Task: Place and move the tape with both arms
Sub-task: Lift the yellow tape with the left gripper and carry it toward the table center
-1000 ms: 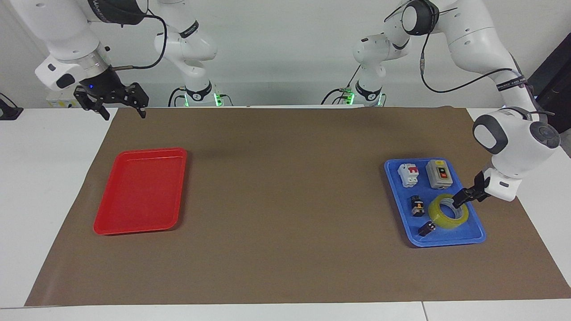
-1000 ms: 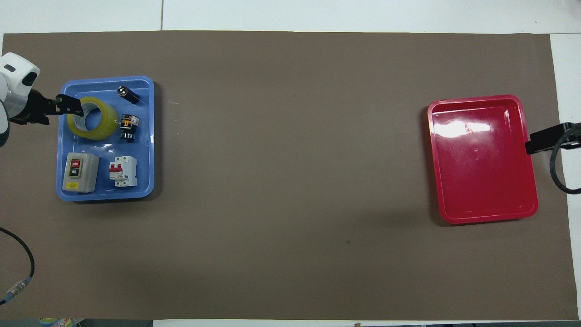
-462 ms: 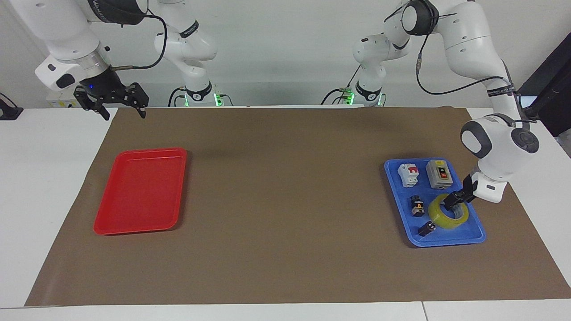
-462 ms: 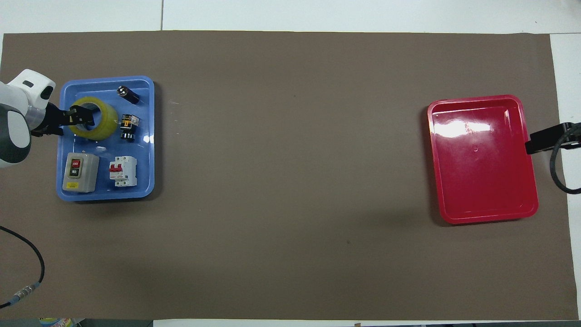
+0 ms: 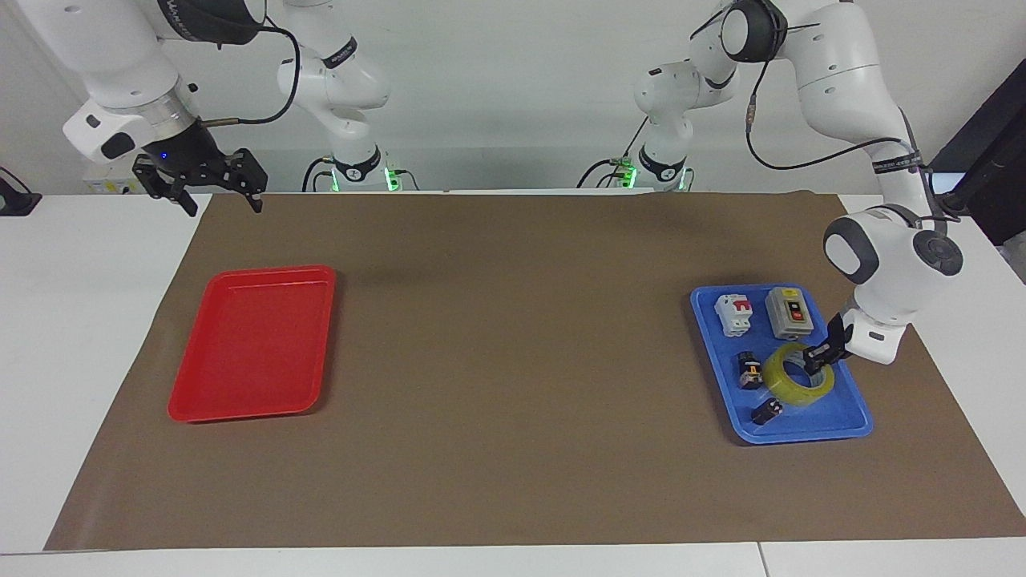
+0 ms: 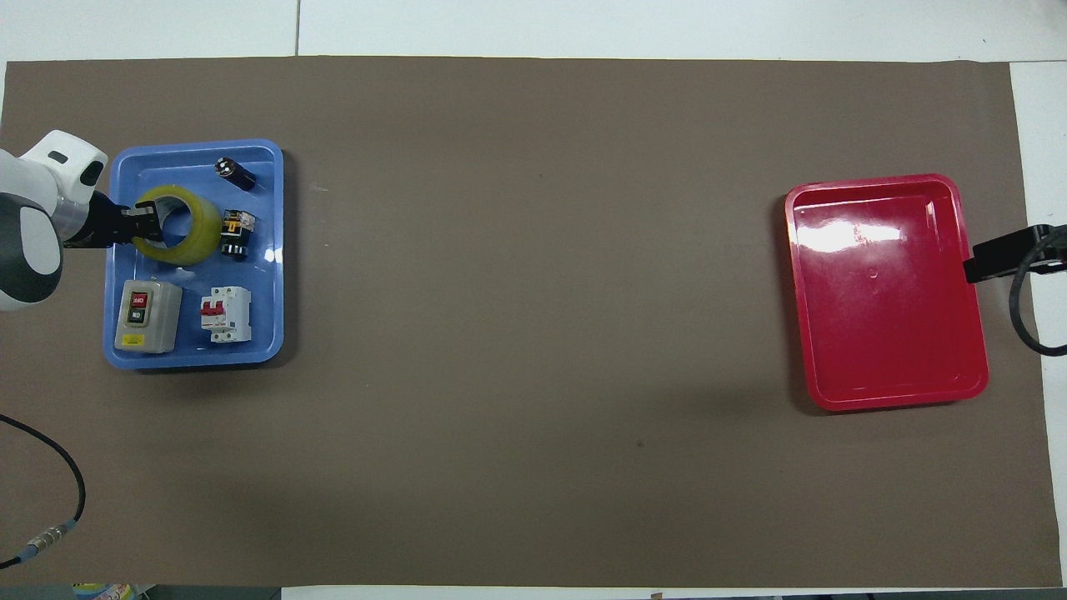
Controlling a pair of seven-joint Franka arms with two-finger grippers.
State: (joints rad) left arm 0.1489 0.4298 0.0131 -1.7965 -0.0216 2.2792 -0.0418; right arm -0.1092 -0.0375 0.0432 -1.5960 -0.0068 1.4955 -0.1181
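Brown paper covers the white table. On it, the tape (image 5: 798, 375) lies in the blue tray (image 5: 851, 429) at the left arm's end, beside small electrical parts, with the left gripper (image 5: 818, 357) clamped on its wall: grasped, not lifted. Carrying and any handover remain. Open-jawed, the right gripper (image 5: 218, 194) waits above the table edge near the empty red tray (image 5: 250, 344)

The tape (image 5: 797, 379) is found in the tray (image 5: 850, 429), farther from the robots than the switch box (image 5: 790, 313); the small parts (image 5: 750, 370) lie beside the tape.
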